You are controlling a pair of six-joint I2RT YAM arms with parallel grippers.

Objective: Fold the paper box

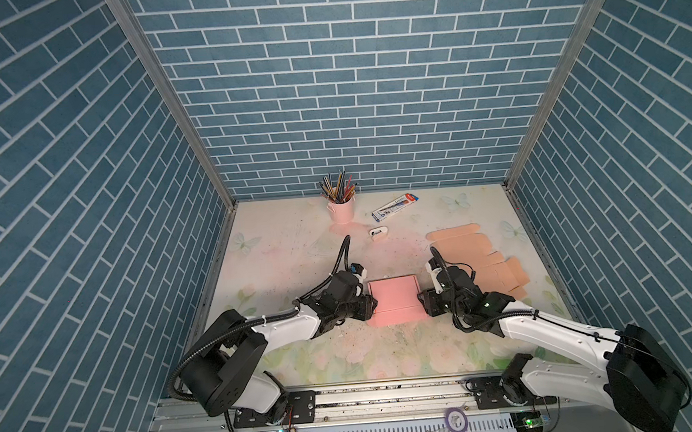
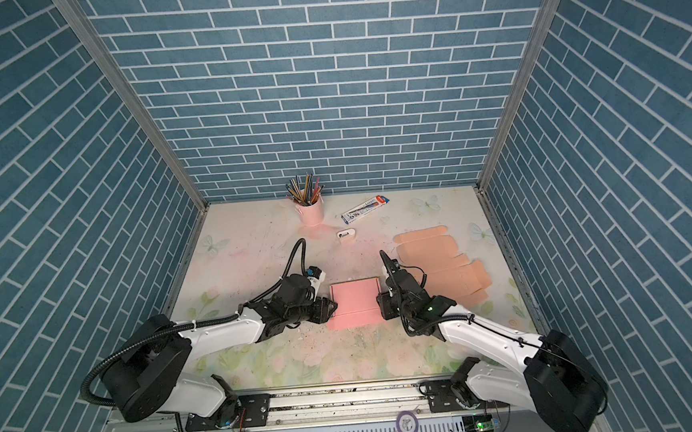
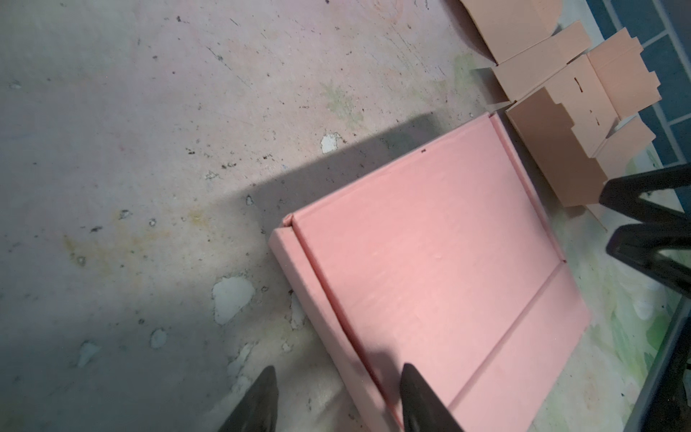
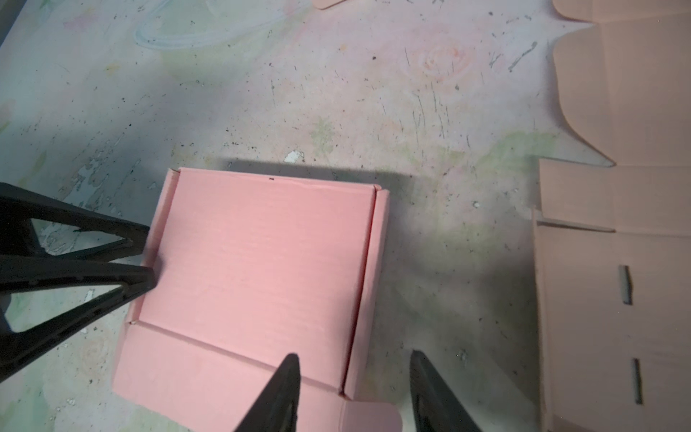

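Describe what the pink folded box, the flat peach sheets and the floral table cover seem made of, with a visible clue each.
Pink folded box: likely thin corrugated card, matte; faint ribbing, crisp creases. Flat peach sheets: similar matte card; cut slots, scored folds. Floral table cover: perhaps printed film or paper; scratched, flaking in patches.

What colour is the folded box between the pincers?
The box is pink, rosier than the peach flat cardboard beside it. It shows best in the right wrist view.
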